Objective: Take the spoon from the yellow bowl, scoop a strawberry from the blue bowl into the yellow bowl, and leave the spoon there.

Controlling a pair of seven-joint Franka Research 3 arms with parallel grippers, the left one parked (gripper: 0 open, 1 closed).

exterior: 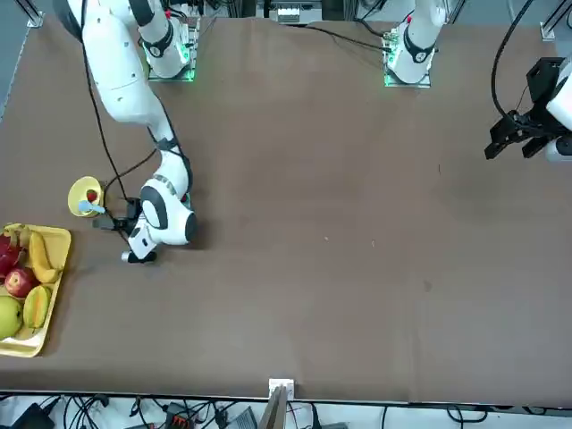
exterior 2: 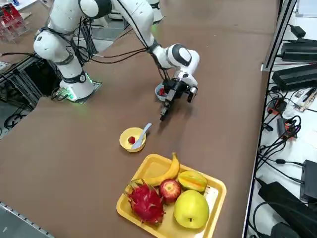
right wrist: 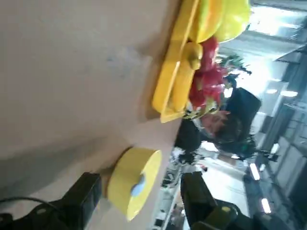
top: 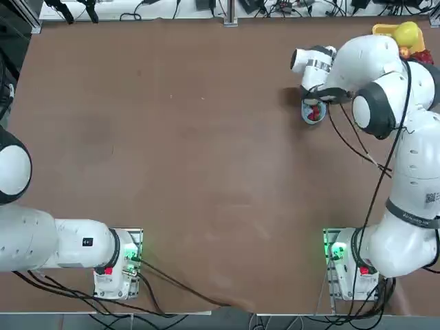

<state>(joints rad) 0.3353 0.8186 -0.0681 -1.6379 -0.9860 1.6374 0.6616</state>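
Right side view | round yellow bowl (exterior 2: 132, 139) | plastic spoon (exterior 2: 142, 135) inside

Right claw (exterior 2: 176, 101) spread empty between blue bowl (exterior 2: 161, 92) and yellow bowl (exterior 2: 132, 140), spoon (exterior 2: 142, 135) jutting from the latter, fruit tray (exterior 2: 210, 218) crowding the bench (exterior 2: 89, 163) corner, bare bench elsewhere

R arm stretched out low over table, pincer (right wrist: 139, 201) open, empty, wrist tilted sideways.

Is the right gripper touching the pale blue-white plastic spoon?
Apart. The right side view shows bare table between the right gripper and the spoon resting in the yellow bowl.
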